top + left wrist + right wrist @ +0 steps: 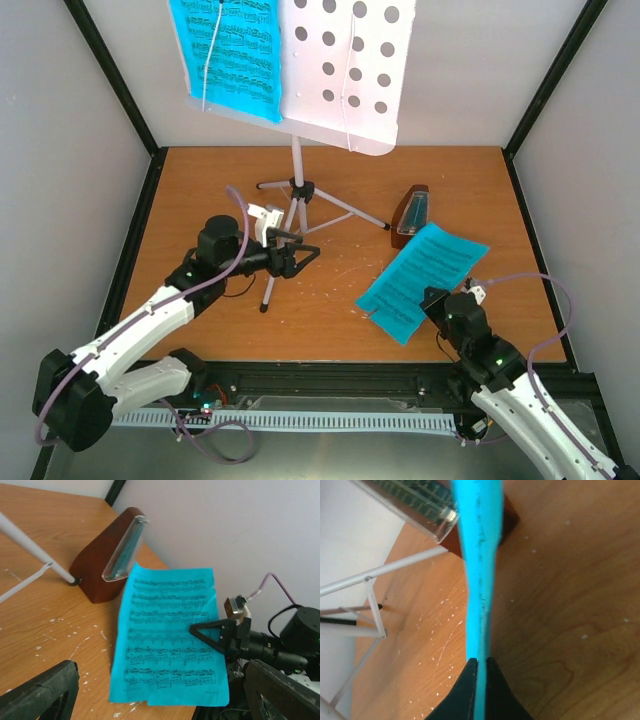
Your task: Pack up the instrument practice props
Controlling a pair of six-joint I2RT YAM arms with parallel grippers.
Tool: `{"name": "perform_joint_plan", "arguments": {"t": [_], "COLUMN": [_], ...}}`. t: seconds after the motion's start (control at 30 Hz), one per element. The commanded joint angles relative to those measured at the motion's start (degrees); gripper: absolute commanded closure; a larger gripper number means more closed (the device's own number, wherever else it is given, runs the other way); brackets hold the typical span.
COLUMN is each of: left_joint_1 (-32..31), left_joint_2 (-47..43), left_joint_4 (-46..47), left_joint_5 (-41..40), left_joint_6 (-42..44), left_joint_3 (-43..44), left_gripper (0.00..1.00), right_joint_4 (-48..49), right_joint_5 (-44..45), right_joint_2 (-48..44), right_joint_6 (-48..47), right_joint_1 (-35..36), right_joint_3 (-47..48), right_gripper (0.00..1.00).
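My right gripper (433, 300) is shut on the edge of a cyan sheet-music page (425, 275). The right wrist view shows the page (479, 575) edge-on between the closed fingers (462, 690). The left wrist view shows the printed page (170, 635) and the right gripper (215, 634) on its side. The brown metronome (409, 216) stands just beyond the page, also seen in the left wrist view (107, 555). My left gripper (300, 256) is open and empty beside a leg of the silvery music stand (296, 190). A second cyan page (228, 55) rests on the stand's perforated desk (345, 70).
The tripod legs (370, 597) spread across the middle of the wooden table (200, 190). Black frame posts and white walls close in the sides and back. A cable tray (320, 420) runs along the near edge between the arm bases.
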Motion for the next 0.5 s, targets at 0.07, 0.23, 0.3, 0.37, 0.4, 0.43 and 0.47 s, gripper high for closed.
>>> {"name": "perform_joint_plan", "arguments": {"t": [0.07,0.23,0.3,0.37,0.4,0.43,0.47], "left_joint_1": [5.78,8.62,9.35,10.35,11.00,11.95,12.92], "left_joint_2": [2.58,4.51,5.27,6.05,6.49,6.94,7.37], "left_joint_4": [1.33,0.93,0.65,-0.04,-0.63,-0.86,-0.64], "left_joint_5": [1.08,-0.18,-0.42,-0.76,-0.87,-0.43,0.35], "left_joint_6": [-2.33,-0.82,-0.13,0.42,0.35,0.03,-0.40], "left_joint_3": [0.72,1.43,1.86,2.61,2.96,3.21,3.35], "left_gripper": [0.09,0.09,0.09,0.09,0.09,0.09,0.09], "right_joint_4": [-9.01,-10.06,-7.89,-4.57,-2.76,-0.83,0.99], "right_joint_5": [7.06,10.35,10.78,10.98,10.95,10.78,10.53], "right_joint_2": [0.90,1.31,2.47,4.38,5.69,7.13,8.57], "right_joint_6": [15.66,21.78,23.05,22.73,22.18,21.48,20.65], "right_joint_1": [0.05,0.05,0.05,0.05,0.05,0.05,0.05], "right_joint_3": [0.92,-0.31,-1.27,-2.03,-2.41,-2.48,-2.54], "right_gripper": [0.97,0.97,0.97,0.93,0.90,0.86,0.81]}}
